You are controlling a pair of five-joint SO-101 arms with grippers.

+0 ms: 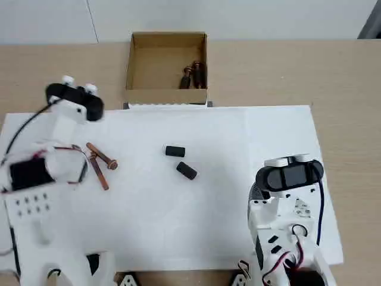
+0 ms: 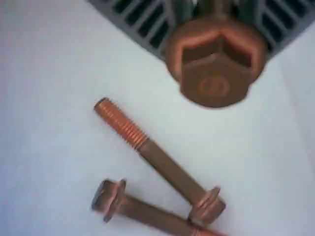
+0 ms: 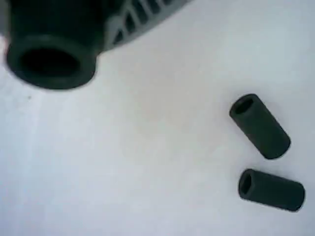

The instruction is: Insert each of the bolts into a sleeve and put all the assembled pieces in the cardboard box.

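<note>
My left gripper (image 2: 209, 9) is shut on a copper bolt (image 2: 215, 61) whose hex head faces the camera. Two more copper bolts (image 2: 157, 162) (image 2: 142, 209) lie crossed on the white sheet below it, and they sit beside the left arm in the high view (image 1: 101, 158). My right gripper (image 3: 54, 14) is shut on a black sleeve (image 3: 51, 61), its open bore towards the camera. Two loose black sleeves (image 3: 260, 127) (image 3: 271, 190) lie on the sheet, near the middle of the high view (image 1: 174, 151) (image 1: 186, 171). The cardboard box (image 1: 136, 65) holds assembled pieces (image 1: 194, 74).
The white sheet (image 1: 208, 214) covers most of the wooden table (image 1: 345, 77). The box stands just past the sheet's far edge. The left arm (image 1: 53, 155) fills the left side and the right arm (image 1: 286, 208) the lower right.
</note>
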